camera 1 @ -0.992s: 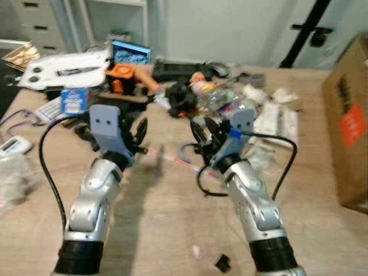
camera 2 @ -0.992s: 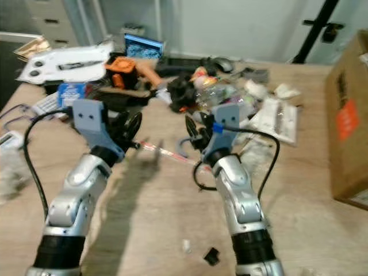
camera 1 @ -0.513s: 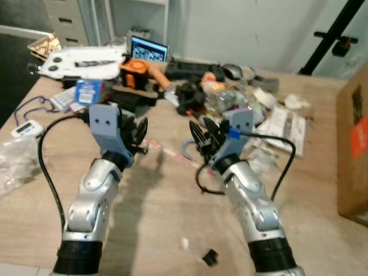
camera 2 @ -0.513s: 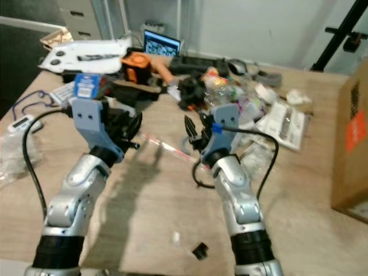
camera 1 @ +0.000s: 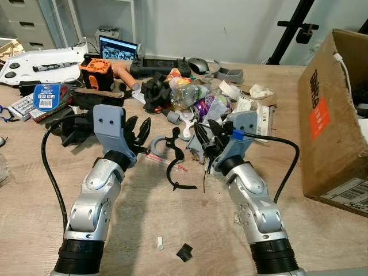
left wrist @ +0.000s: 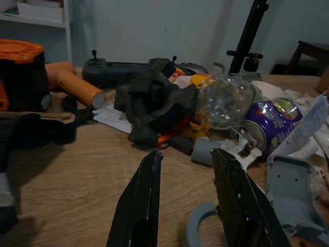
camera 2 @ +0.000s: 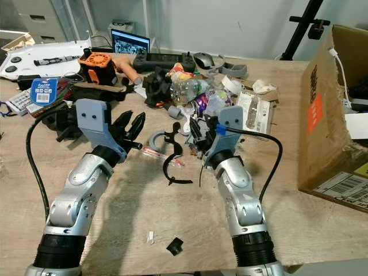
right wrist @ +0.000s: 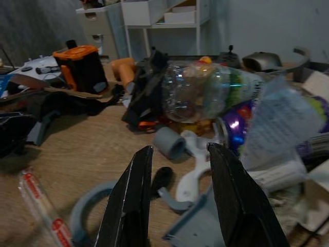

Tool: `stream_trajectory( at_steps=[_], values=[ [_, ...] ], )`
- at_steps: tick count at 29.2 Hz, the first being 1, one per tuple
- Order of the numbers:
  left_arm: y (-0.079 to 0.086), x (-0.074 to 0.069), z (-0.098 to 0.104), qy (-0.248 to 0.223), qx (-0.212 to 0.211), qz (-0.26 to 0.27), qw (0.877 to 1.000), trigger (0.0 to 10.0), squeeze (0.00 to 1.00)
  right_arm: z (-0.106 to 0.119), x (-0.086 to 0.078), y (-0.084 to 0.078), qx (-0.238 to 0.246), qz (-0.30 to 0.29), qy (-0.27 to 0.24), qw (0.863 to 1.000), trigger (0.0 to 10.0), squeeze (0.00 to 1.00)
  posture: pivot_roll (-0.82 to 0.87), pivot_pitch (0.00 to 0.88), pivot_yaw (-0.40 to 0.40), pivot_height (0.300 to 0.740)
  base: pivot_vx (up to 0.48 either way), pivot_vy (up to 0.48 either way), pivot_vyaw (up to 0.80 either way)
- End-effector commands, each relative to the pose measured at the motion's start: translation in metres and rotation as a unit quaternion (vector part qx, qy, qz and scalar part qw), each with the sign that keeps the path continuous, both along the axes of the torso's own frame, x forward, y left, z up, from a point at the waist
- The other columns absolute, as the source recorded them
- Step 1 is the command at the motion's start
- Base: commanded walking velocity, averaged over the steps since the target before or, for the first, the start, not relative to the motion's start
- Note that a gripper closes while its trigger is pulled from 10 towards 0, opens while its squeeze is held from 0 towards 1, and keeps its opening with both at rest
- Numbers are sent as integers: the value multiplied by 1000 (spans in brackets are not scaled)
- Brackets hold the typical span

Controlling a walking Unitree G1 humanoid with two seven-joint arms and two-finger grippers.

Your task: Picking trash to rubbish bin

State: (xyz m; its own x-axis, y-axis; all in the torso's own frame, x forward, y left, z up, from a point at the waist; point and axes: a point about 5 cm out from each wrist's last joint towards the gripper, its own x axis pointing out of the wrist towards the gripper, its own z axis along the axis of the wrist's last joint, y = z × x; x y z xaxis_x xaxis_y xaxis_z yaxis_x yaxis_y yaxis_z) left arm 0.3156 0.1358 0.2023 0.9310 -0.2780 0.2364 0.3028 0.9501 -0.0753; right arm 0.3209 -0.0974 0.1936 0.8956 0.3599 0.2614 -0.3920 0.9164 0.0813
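Note:
A heap of trash lies at the table's middle: a clear plastic bottle [camera 1: 187, 92], a purple can [camera 1: 206, 107], a black foam lump [camera 1: 154, 92], crumpled paper [camera 1: 260, 91]. Nearer me lie a grey ring [camera 1: 157, 142], a red-and-white wrapper [camera 1: 163, 160] and a curved black strip [camera 1: 174, 173]. My left gripper [camera 1: 140, 131] hovers open just left of the ring, nothing between its fingers [left wrist: 146, 206]. My right gripper [camera 1: 204, 138] is open too, low over the heap's near edge, with the bottle [right wrist: 205, 92] beyond its fingertips. An open cardboard box [camera 1: 333, 115] stands on the right.
At the back left stand an orange-and-black box [camera 1: 95, 72], a small screen [camera 1: 118, 49], a black controller [camera 1: 158, 66] and a white device [camera 1: 40, 57]. A black stand [camera 1: 287, 29] rises behind. Small scraps [camera 1: 184, 252] lie on the bare wood near the front edge.
The whole picture has shifted and sharpened, so the camera moved; more of the cardboard box now shows. Both arms keep the same raised pose, and both grippers stay open.

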Motion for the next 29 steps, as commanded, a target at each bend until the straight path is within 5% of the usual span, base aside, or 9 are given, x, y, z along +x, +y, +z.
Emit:
stream_trajectory(
  at_steps=[1, 11, 15, 21, 22, 29],
  values=[
    [1, 1, -5, 10, 12, 1, 1000, 10000, 0, -1, -1, 1, 4, 7, 1, 1000, 10000, 0, 44, 204, -31, 740, 0, 0, 0],
    [9, 4, -6, 13, 4, 39, 999, 10000, 0, -4, -9, 14, -27, 81, 7, 996, 10000, 0, 38, 181, -31, 740, 0, -192, 0],
    [11, 3, -6, -1, 26, 32, 999, 10000, 0, -24, -9, 15, -106, 104, 53, 988, 10000, 0, 32, 187, -33, 740, 0, 0, 0],
    [19, -1, -9, -19, 106, 2, 994, 10000, 0, -30, -15, 21, -89, 144, 74, 983, 10000, 12, 32, 174, -38, 740, 0, 0, 0],
    [24, 0, -6, -21, 100, 12, 995, 10000, 0, -31, -17, 24, -90, 161, 75, 980, 10000, 1000, 31, 189, -43, 740, 0, 0, 0],
    [27, -1, -1, -29, 83, 23, 996, 10000, 0, -39, -25, 37, -107, 227, 95, 963, 10000, 1000, 31, 205, -51, 740, 0, 0, 0]
  ],
)
